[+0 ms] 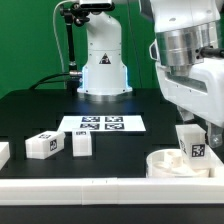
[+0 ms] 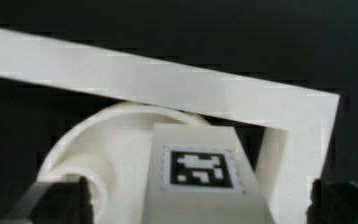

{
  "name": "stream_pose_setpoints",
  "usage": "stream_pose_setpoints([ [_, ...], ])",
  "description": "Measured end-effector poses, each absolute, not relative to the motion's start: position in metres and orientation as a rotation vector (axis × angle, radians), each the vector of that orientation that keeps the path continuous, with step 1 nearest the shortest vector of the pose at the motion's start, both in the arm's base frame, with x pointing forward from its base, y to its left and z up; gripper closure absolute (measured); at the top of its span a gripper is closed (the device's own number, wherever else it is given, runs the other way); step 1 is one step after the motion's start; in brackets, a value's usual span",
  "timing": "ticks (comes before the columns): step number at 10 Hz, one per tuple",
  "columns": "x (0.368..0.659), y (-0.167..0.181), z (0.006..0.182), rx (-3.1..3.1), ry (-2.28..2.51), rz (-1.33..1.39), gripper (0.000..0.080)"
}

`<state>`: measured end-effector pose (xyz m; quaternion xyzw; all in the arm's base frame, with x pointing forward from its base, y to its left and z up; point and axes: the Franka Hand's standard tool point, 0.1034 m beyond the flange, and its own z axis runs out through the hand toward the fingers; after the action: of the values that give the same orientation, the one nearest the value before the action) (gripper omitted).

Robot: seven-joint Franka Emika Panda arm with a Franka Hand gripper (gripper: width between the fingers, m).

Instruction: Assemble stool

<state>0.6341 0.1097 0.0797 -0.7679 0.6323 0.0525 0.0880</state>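
The round thick white plastic seat disc (image 1: pixel 160 166) lies at the exterior view's right, just beside the long white front rail (image 1: pixel 90 186). One short blocky white tagged leg (image 1: pixel 193 148) stands upright on it, and the gripper (image 2: pixel 204 198) is opening, its fingers on either side of this leg. A second loose leg (image 1: pixel 42 145) and a third leg (image 1: pixel 82 143) lie well apart from it, near the marker board (image 1: pixel 100 124).

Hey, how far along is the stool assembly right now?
Early on. Done: nothing clearly; no leg is visibly fixed to the seat. In hand: the upright leg stands on the seat with the gripper fingers on either side of it; they are opening. Left: a loose leg and a second loose leg lie near the marker board, not yet fitted.
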Motion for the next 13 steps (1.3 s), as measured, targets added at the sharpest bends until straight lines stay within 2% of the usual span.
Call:
stream_pose_setpoints([
  [4, 0.639, 0.106, 0.112, -2.407, 1.677, 0.145, 0.0151],
  [7, 0.637, 0.106, 0.108, -2.58, 1.387, 0.115, 0.015],
  [11, 0.641, 0.116, 0.105, -2.898, 0.648, -0.033, 0.015],
  [13, 0.64, 0.117, 0.104, -2.952, 0.438, -0.057, 0.015],
])
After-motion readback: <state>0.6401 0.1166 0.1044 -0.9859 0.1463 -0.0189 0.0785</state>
